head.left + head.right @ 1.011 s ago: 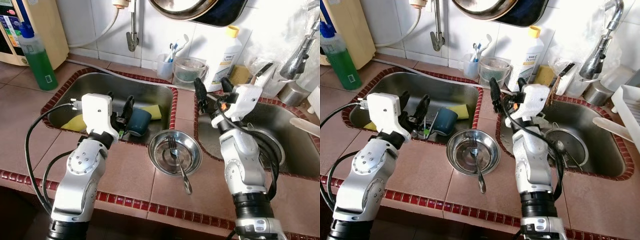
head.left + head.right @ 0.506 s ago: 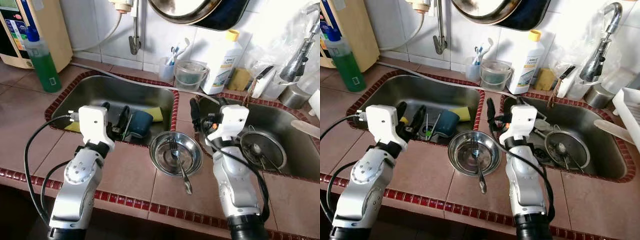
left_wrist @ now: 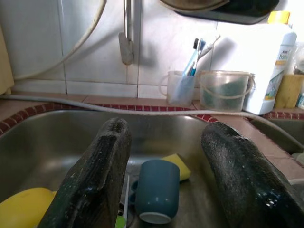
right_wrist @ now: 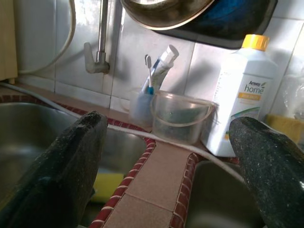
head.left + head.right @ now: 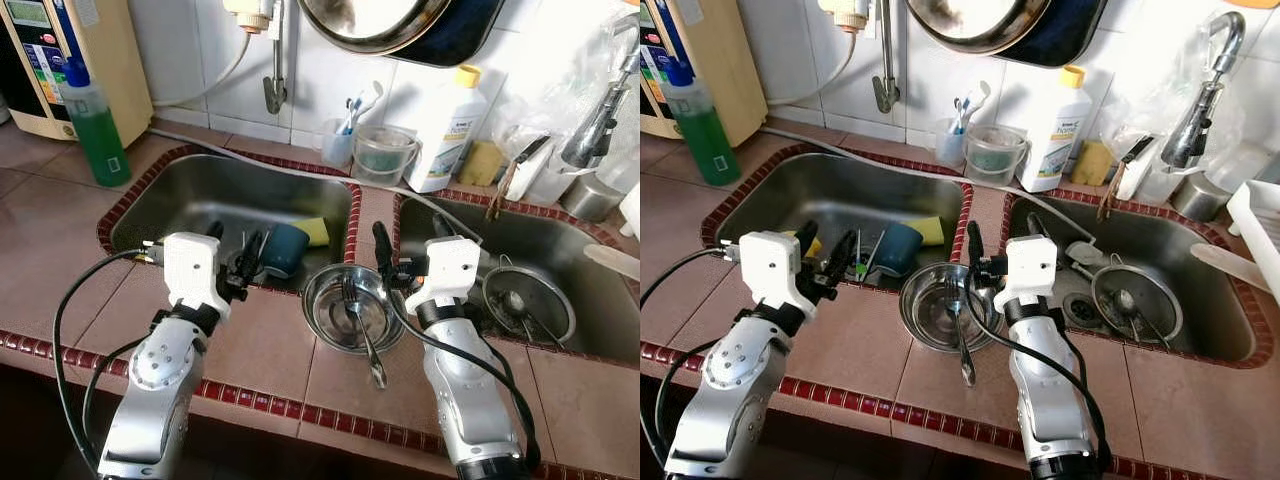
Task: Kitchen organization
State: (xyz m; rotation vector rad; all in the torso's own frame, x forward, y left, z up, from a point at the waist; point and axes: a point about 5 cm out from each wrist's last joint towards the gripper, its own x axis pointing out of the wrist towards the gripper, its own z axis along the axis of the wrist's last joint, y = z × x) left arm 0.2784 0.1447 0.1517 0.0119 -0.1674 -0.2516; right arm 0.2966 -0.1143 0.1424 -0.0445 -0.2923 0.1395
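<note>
Hovering over the brown tiled surface between two steel sinks, both tools spread wide and gripping nothing. Left tool poised at the near rim of the left stainless sink, fingers aimed far into the basin; dark teal ceramic mug lying on its side just beyond and slightly right of those fingertips, base towards the near edge in the left wrist view, with a yellow sponge just behind it. Right tool raised over the tiled strip between the sinks, just right of the round shiny steel bowl sitting on the surface. Steel fork resting in that bowl, tines far, handle running near and out over the rim, so its long axis points roughly back towards the robot. Judged nearest pairings: left tool for the mug, right tool for the bowl and fork, needing a short shift left and down.

Hard to make out: thin utensils beside the mug, partly masked by the left tool. A yellow object low in the left sink cut off at the frame edge. Round strainer in the right sink clear of the right arm.
</note>
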